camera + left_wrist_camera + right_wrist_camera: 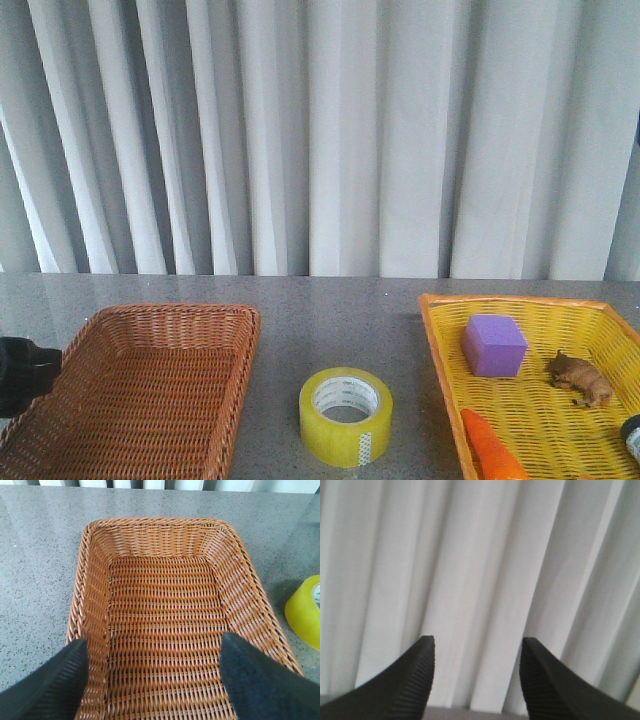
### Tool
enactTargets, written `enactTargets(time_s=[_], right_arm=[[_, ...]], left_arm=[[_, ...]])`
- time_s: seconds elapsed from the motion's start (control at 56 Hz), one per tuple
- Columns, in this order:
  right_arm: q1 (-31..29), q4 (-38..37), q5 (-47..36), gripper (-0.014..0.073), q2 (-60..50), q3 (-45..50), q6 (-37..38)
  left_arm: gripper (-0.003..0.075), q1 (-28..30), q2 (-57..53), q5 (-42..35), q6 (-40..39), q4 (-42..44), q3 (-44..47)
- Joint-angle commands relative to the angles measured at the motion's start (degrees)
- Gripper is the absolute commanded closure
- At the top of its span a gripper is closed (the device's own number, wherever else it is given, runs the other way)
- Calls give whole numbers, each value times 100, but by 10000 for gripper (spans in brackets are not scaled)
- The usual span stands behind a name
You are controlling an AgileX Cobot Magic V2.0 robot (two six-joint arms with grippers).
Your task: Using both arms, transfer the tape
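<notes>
Two grippers, one roll, two baskets on my list, logged nearest first.

Item 1: left gripper [155, 680], fingers spread wide with nothing between them, hanging over the near end of the brown wicker basket [165, 615]. In the front view only a black part of that arm shows at the left edge [25, 375]. I judge it is parked there because this basket is the likely drop point.

Item 2: the tape [346, 416], a yellow roll with a white core, lying flat with its hole upward on the grey table [330, 300]. It sits in the gap between the two baskets, just beside the brown one and touching neither. Its edge shows in the left wrist view [305, 612]. No finger is on it; the pick-up is not yet done, as I read it.

Item 3: yellow basket [440, 330] on the right, holding a purple block [493, 345], a small brown animal figure [580, 376] and an orange object [490, 450] cut off by the frame. A dark round thing at the far right edge is too cropped to name.

Item 4: right gripper [476, 680], fingers apart and empty, raised and pointing at the white curtain [480, 555]. I cannot place it over the table from these views.
</notes>
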Motion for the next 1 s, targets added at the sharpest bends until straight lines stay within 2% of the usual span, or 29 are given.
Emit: enactTargets(time_s=[0.0, 0.089, 0.196, 0.268, 0.75, 0.982], right_arm=[[-7, 1223, 334, 323, -134, -188, -1349], [-7, 2398, 411, 454, -134, -188, -2606], [-7, 3127, 317, 605, -134, -188, -3584], [-7, 3284, 264, 604, -134, -188, -3776], [-7, 3468, 263, 601, -172, -188, -3707], [-7, 3552, 284, 601, -817, -188, -3259]], left_arm=[[184, -37, -103, -364, -55, -59, -196], [184, -37, -103, -364, -55, -59, -196], [184, -37, -103, -364, -55, -59, -196], [184, -37, -103, -364, -55, -59, -196], [184, -37, -103, -364, -55, -59, -196], [184, -37, -103, -364, -55, -59, -196]])
